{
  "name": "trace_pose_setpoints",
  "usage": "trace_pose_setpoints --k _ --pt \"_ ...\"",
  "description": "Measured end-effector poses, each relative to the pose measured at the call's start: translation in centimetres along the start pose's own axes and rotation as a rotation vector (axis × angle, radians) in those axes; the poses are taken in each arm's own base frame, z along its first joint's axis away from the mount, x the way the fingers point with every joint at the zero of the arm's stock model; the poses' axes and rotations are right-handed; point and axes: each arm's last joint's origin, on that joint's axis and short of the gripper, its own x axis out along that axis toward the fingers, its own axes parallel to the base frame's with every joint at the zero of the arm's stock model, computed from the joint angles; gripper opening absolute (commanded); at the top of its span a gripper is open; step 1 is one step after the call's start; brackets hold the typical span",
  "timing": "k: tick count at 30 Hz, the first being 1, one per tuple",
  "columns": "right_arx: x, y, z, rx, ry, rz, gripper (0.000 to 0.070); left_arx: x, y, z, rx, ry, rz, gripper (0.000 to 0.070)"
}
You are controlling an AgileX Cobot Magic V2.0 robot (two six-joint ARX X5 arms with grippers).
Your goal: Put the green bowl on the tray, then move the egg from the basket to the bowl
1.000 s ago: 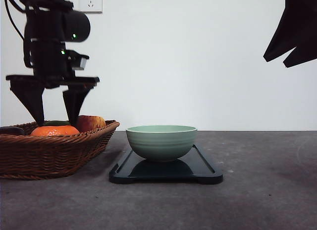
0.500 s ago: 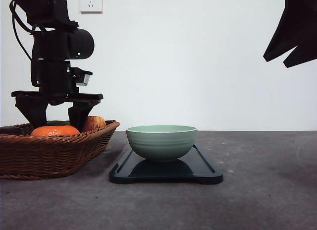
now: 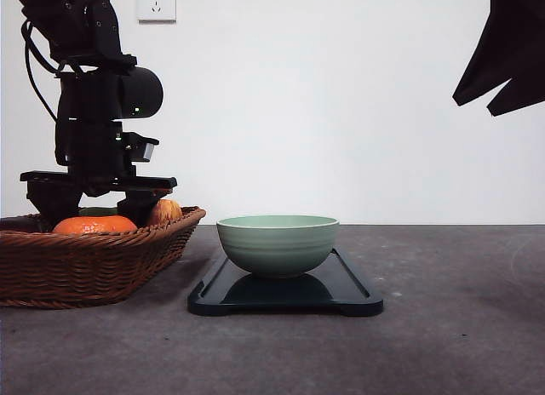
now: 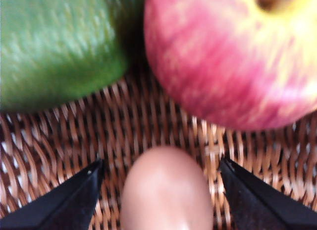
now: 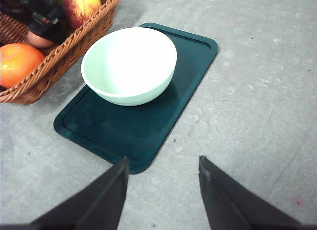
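front cam has the left gripper (image 3: 98,209) down in the basket (image 3: 85,267) at 9 o'clock from the green bowl (image 3: 278,243) on the tray (image 3: 341,293), left wrist cam shows the egg (image 4: 166,190) dead centre between spread fingers (image 4: 69,200), and right wrist cam has the right gripper (image 5: 161,190) open, idle, way farther off

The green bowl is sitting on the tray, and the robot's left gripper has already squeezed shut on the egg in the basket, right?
Not quite. The green bowl does sit on the tray, but the left gripper is open, its fingers apart on either side of the egg in the basket, not touching it. The left wrist view shows this.
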Motion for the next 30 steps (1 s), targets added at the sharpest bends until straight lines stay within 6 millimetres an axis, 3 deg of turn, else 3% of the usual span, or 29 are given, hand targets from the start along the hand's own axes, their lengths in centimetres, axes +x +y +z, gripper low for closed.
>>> trace_pose_setpoints --k 2,4,19,23,30 --pt "0.0 0.0 0.0 0.0 0.0 -0.001 0.0268 0.0 0.0 0.0 0.0 0.0 0.0 0.0285" --pt "0.0 0.0 0.0 0.0 0.0 -0.001 0.0268 0.0 0.0 0.0 0.0 0.001 0.0 0.0257" --pt "0.0 0.0 0.0 0.0 0.0 -0.002 0.0268 -0.3 0.0 0.0 0.0 -0.001 0.0 0.0211" --pt "0.0 0.0 0.0 0.0 0.0 -0.003 0.0268 -2.0 0.2 0.0 -0.004 -0.042 -0.005 0.0211" --pt "0.0 0.0 0.0 0.0 0.0 -0.003 0.0268 -7.2 0.3 -0.3 -0.007 -0.183 -0.037 0.0211"
